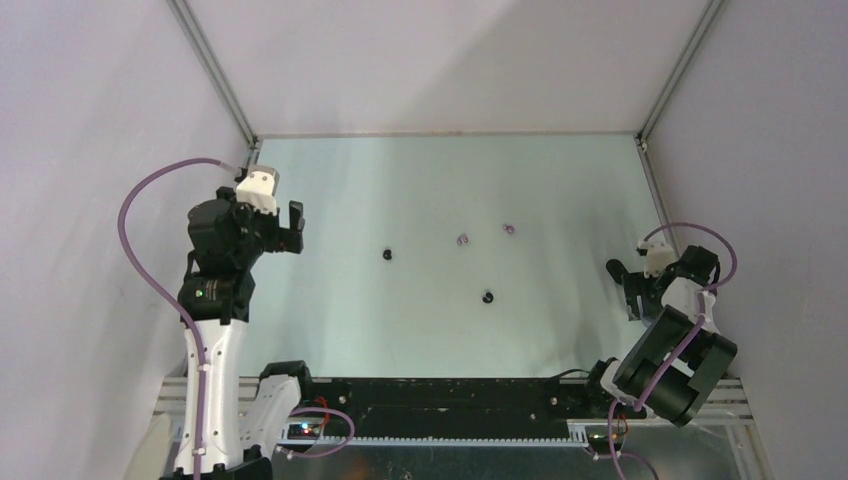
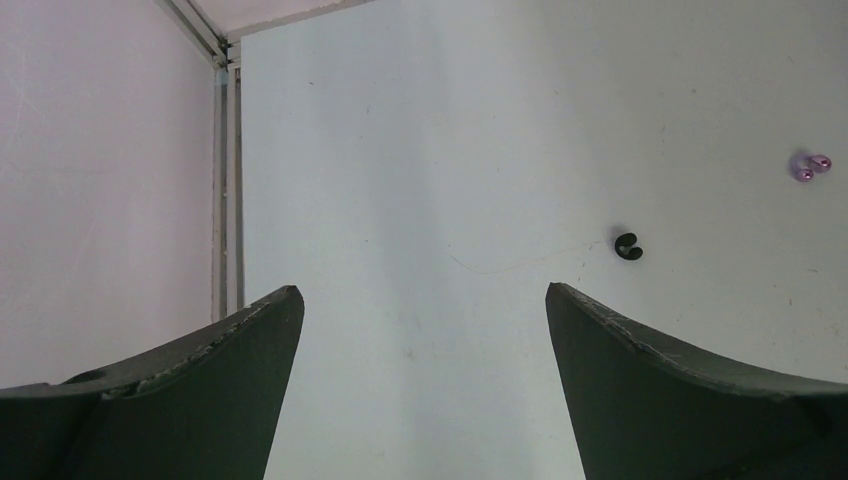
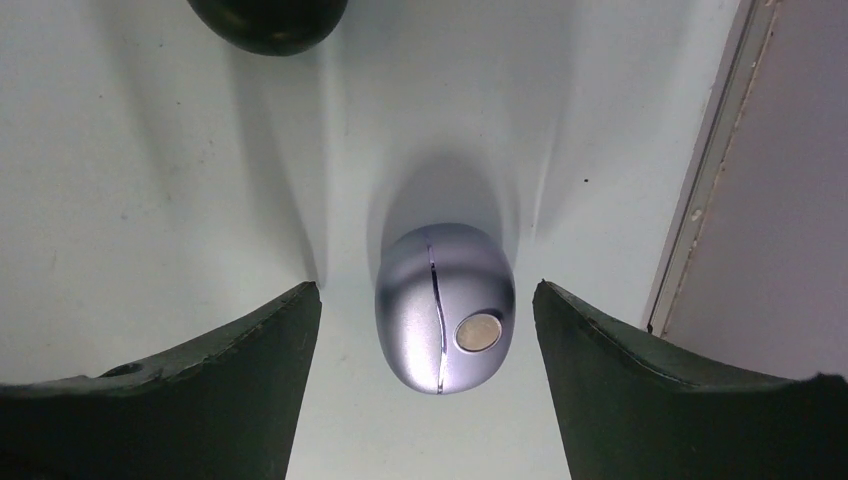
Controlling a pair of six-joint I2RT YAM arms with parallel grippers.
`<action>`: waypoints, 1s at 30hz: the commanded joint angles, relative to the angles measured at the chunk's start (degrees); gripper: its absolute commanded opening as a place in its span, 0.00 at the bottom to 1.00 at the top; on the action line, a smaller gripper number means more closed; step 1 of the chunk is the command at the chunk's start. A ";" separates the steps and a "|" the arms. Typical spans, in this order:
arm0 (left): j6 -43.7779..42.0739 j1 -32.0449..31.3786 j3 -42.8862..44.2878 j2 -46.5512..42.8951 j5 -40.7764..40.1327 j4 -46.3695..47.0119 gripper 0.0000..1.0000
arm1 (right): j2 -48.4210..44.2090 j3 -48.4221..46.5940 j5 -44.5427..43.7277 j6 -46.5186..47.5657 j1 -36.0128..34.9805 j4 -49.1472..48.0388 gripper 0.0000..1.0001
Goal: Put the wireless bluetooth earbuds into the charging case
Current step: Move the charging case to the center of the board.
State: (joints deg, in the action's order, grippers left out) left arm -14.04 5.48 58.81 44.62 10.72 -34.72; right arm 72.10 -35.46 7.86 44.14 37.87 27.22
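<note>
Tabletop (image 3: 150,200) bears the charging case (image 3: 445,305), long axis along the right tool (image 3: 425,288).

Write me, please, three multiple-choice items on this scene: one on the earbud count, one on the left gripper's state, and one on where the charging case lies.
1. How many earbuds lie loose?
A) two B) four C) six
2. The left gripper is:
A) shut on an earbud B) shut on nothing C) open and empty
3. Where is the charging case?
A) between the right gripper's fingers B) under the left gripper C) among the earbuds

Answers: 1 B, two purple earbuds and two black earbuds show from above. 2 C, its fingers stand wide apart with nothing between them. 3 A, the right wrist view shows it lying between that gripper's fingers.
</note>
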 commanded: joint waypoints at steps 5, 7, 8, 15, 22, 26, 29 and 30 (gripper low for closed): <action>-0.69 -0.30 -0.27 -1.24 0.85 2.11 0.99 | 3.04 0.13 -1.01 -0.54 2.18 -2.56 0.80; -0.73 -0.29 -0.44 -1.73 1.02 2.20 0.99 | 4.32 0.13 -1.05 -0.47 2.40 -2.60 0.77; -0.73 -0.31 -0.53 -1.86 1.31 2.20 0.99 | 5.02 0.13 -1.07 -0.42 2.44 -2.57 0.72; -0.44 -0.25 -0.38 -2.39 2.58 2.01 0.99 | 0.29 0.13 -0.04 -1.93 1.90 -0.22 0.35; -0.02 -0.51 -0.36 -3.20 3.09 2.28 0.99 | -19.35 -4.55 -1.78 -5.58 -9.95 11.39 0.36; 0.80 -0.85 -0.60 -3.41 2.68 3.30 0.99 | -26.76 -12.75 -6.34 -11.73 -28.81 16.46 0.40; 1.02 -1.33 -0.43 -3.02 2.20 3.52 0.99 | -21.92 -20.93 -8.84 -17.79 -45.81 17.66 0.40; 1.03 -1.60 -0.36 -2.84 2.07 3.56 0.99 | -17.69 -22.44 -10.98 -20.37 -49.05 17.50 0.40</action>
State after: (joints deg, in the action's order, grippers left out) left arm -13.76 4.80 58.81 41.85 12.64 -33.58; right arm 46.87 -49.28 2.24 33.80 3.42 41.58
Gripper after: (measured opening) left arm 0.988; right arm 0.516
